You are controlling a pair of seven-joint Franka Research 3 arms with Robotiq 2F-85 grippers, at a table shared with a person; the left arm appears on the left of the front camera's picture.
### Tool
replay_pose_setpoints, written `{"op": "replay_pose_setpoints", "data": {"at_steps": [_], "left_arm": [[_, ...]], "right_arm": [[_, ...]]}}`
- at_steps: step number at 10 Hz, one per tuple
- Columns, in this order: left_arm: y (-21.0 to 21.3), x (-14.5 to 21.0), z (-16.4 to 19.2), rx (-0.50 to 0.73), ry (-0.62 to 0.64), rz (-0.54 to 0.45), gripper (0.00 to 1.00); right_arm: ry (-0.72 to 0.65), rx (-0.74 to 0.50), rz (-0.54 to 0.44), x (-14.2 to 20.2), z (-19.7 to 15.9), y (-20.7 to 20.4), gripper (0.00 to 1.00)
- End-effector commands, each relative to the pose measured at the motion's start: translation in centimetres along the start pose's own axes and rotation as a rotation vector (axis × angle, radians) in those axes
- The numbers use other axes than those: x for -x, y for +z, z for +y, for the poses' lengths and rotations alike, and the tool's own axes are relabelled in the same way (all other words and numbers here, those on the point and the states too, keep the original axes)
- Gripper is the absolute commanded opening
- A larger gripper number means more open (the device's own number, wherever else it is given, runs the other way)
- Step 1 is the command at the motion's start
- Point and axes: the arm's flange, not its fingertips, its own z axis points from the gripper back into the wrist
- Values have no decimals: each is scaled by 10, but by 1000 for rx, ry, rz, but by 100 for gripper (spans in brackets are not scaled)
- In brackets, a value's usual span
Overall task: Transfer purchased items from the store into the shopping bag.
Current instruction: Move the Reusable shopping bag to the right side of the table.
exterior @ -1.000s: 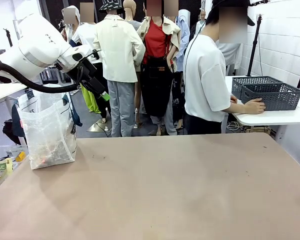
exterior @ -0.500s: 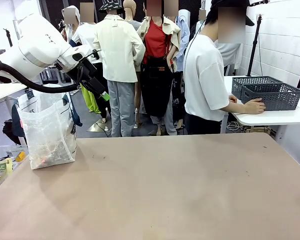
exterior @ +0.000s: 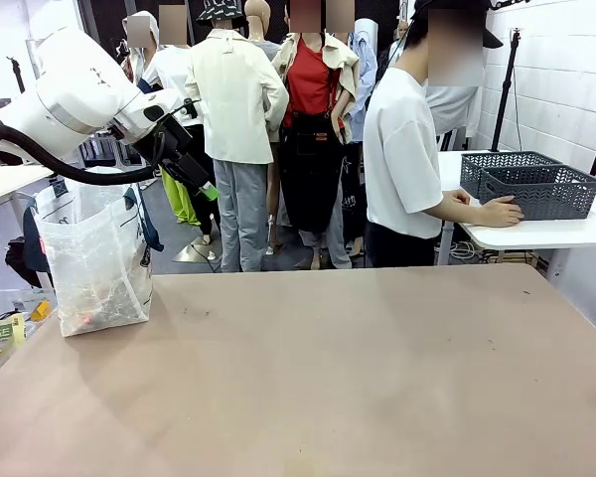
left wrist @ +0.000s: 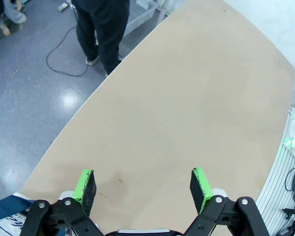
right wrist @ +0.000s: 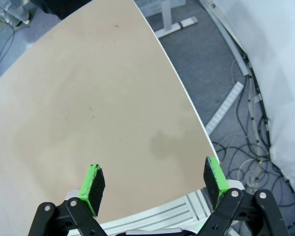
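At the tabletop's (exterior: 377, 378) left edge your shopping bag (exterior: 94, 263) stands; left gripper (left wrist: 143, 179) and right gripper (right wrist: 155, 181) hang released, empty.

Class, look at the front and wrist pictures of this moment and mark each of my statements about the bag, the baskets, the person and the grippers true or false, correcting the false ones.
1. The shopping bag stands on the table's left side in the front view. True.
2. The person's hand rests against a dark grey lattice basket on the white side table. True.
3. The left gripper is shut on a yellow item. False: its jaws stand open with nothing between them, above bare tabletop.
4. The lattice baskets sit on the brown table beside the bag. False: they are on the white side table, far from the bag.
5. The right gripper is open and empty. True.
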Motion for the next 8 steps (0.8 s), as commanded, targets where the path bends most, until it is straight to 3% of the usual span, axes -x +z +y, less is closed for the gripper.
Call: {"op": "replay_pose_setpoints", "data": {"at_steps": [1,8], "left_arm": [[1,-1,1,-11,6,-9,100],[1,-1,1,-11,6,-9,100]], "right_arm": [[8,7,10,3,-2,-1,100],[8,7,10,3,-2,-1,100]]}}
